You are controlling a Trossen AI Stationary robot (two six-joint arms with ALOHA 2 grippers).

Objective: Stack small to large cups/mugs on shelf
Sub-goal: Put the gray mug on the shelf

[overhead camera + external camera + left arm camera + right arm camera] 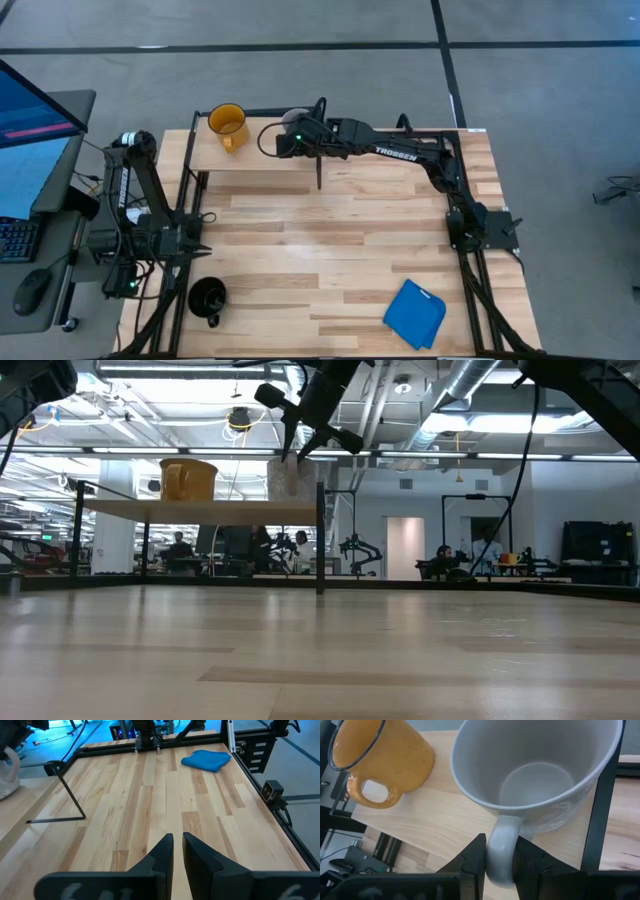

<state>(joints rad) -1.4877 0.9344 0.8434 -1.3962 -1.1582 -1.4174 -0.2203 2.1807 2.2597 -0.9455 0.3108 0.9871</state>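
The pale grey-white mug (540,770) is on the light-wood shelf (440,820) at the table's far left, with my right gripper (500,849) shut on its handle. The yellow-orange mug (380,760) stands beside it on the shelf, toward the table's left, handle toward the near side. In the low view both mugs (287,478) (187,480) have their bases level with the shelf top (200,510). The glossy black mug (208,298) sits on the table near the left front corner. My left gripper (177,851) hangs shut at the table's left edge, touching nothing. My right gripper pinches the grey-white mug's handle (501,837) between its two fingers (476,851), one on each side of the loop. It comes slanting down from the table's right. The mug's mouth faces up toward the wrist. Whether its base rests on the shelf I cannot tell.
A blue folded cloth (415,313) lies near the table's front right. The shelf's black metal leg (320,540) stands at its near right corner. Bare slatted tabletop (330,240) stretches between the shelf, the cloth and the black mug.
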